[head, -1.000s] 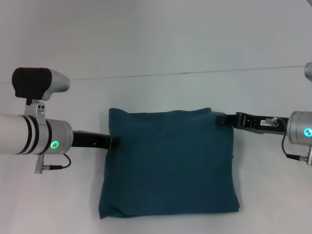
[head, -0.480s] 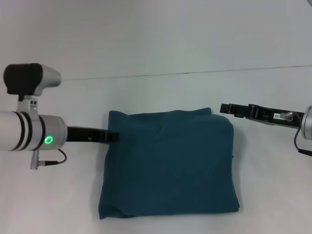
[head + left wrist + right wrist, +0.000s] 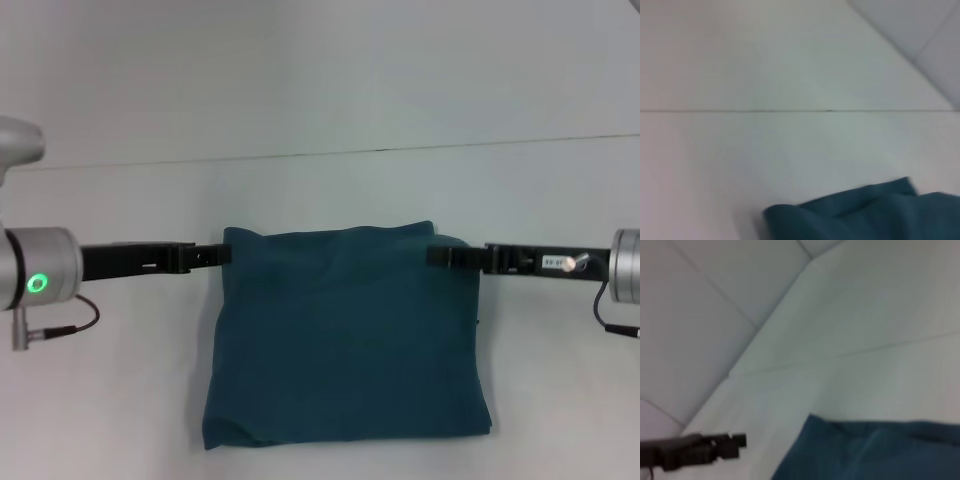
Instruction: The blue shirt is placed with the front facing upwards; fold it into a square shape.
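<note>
Jaws unreadable on both: left gripper [image 3: 222, 254] and right gripper [image 3: 436, 257] flank folded blue shirt [image 3: 345, 335].

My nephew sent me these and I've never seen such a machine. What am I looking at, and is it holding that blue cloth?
It is a two-armed robot, seen through three of its own cameras. The head view looks down from its head at a white table. There lies the blue shirt, folded into a rough square with its plain side up. The left gripper comes in from the left and the right gripper from the right, each reaching the shirt's far corner on its side. Whether they grip the cloth cannot be told. The other two pictures come from cameras on the wrists, each showing the shirt's edge up close.
</note>
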You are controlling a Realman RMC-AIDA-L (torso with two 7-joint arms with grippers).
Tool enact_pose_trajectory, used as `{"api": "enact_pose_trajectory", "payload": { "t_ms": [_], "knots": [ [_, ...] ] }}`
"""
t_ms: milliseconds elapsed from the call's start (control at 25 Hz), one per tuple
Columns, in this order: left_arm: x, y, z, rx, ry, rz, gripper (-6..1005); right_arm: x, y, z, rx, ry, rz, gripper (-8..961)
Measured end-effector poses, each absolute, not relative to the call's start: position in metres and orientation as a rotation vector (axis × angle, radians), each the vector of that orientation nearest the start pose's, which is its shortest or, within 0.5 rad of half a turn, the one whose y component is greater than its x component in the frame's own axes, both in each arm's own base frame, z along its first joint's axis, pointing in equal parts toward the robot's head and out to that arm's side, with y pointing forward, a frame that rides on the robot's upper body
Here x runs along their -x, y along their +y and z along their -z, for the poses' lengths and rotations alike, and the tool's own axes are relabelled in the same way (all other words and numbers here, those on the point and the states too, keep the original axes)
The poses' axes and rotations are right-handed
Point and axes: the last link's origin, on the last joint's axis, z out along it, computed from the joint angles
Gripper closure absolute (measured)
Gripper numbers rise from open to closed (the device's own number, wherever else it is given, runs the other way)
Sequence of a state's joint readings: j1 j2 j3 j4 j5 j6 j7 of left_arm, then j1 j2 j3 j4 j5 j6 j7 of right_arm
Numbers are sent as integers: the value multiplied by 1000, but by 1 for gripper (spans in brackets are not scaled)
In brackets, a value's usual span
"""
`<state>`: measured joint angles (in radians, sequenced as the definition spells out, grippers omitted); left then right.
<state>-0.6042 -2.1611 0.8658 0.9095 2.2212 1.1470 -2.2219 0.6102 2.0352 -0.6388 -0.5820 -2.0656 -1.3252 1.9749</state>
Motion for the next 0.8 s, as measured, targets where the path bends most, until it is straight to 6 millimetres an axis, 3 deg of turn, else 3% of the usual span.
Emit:
{"api": "enact_pose_trajectory", "payload": {
  "t_ms": [160, 280, 560, 800],
  "knots": [
    [237, 387, 0, 2323, -1295, 485, 458, -279, 369, 2, 2392, 1419, -585, 385],
    [240, 384, -2, 2318, -1312, 503, 402, -283, 367, 10, 2391, 1427, -529, 527],
    [244, 381, -1, 2307, -1333, 509, 403, -293, 365, 29, 2372, 1422, -434, 859],
    [245, 381, -1, 2308, -1327, 508, 403, -287, 364, 32, 2404, 1380, -454, 889]
  ]
}}
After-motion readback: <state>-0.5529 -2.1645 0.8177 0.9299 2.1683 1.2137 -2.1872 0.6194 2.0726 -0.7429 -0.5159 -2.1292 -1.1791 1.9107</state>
